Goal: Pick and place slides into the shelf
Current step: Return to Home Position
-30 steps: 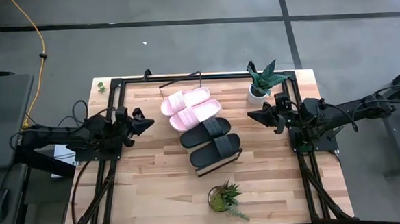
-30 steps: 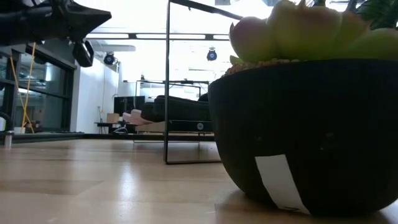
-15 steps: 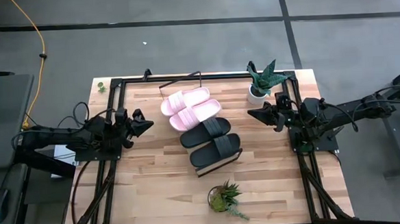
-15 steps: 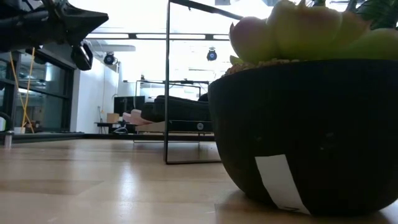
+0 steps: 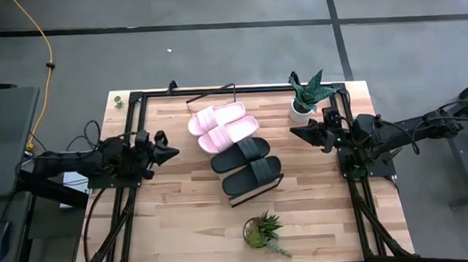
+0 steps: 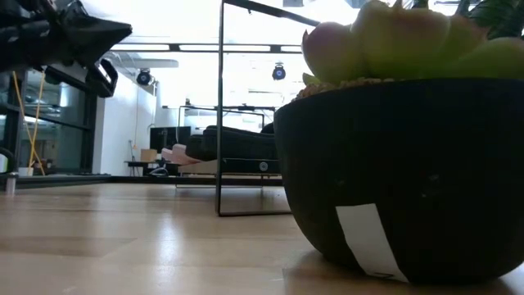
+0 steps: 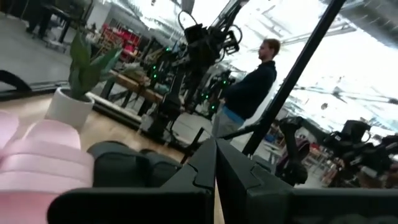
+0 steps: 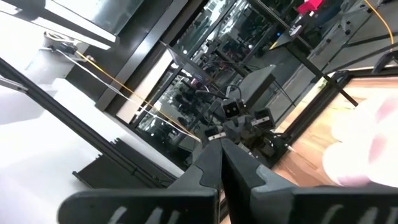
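Front edge: small potted plant (image 5: 262,230) standing alone. Mid-table: shelf (image 5: 252,197), slanted, carries all four slides. The black pair (image 5: 248,162) is on its nearer end, the pink pair (image 5: 222,125) just beside them on the farther end. To either side, apart from the shelf: left gripper (image 5: 174,152) on a raised, level arm, fingers (image 7: 193,174) pressed together, empty. The right gripper (image 5: 293,132) mirrors it, pinched closed on nothing, pointing inward. Far right corner: second plant (image 5: 305,95) in a white pot.

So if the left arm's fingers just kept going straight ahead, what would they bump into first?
Likely the black slide next to the pink pair on the shelf. The left gripper may sit high enough to clear it; depth is unclear.
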Motion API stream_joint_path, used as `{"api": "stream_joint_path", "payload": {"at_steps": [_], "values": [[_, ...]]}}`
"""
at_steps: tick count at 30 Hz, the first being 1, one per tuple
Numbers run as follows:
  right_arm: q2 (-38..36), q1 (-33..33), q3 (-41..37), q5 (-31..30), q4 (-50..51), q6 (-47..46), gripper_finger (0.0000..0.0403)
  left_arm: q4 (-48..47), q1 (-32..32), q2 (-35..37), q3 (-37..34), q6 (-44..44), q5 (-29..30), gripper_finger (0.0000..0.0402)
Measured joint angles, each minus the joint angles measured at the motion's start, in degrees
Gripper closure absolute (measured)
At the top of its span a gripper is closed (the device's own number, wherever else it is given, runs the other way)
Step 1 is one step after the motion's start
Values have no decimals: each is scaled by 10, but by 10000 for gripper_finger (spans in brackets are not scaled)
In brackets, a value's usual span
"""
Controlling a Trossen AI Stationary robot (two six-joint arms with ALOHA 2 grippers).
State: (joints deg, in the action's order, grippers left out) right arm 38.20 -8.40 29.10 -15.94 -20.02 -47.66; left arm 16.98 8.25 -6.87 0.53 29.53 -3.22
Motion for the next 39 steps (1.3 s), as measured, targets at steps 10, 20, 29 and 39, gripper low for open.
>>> {"api": "stream_joint_path", "payload": {"at_steps": [10, 20, 29, 39], "values": [[0, 0, 0, -1, -7, 2, 403, -117, 0, 64, 0, -2, -4, 401], [0, 0, 0, 54, -137, 66, 403, -164, 0, 59, 2, -71, -11, 401], [-21, 0, 0, 118, -184, 137, 403, -164, 0, 55, 2, -85, -12, 401], [-35, 0, 0, 166, -184, 166, 403, -164, 0, 54, 2, -157, 0, 401]]}}
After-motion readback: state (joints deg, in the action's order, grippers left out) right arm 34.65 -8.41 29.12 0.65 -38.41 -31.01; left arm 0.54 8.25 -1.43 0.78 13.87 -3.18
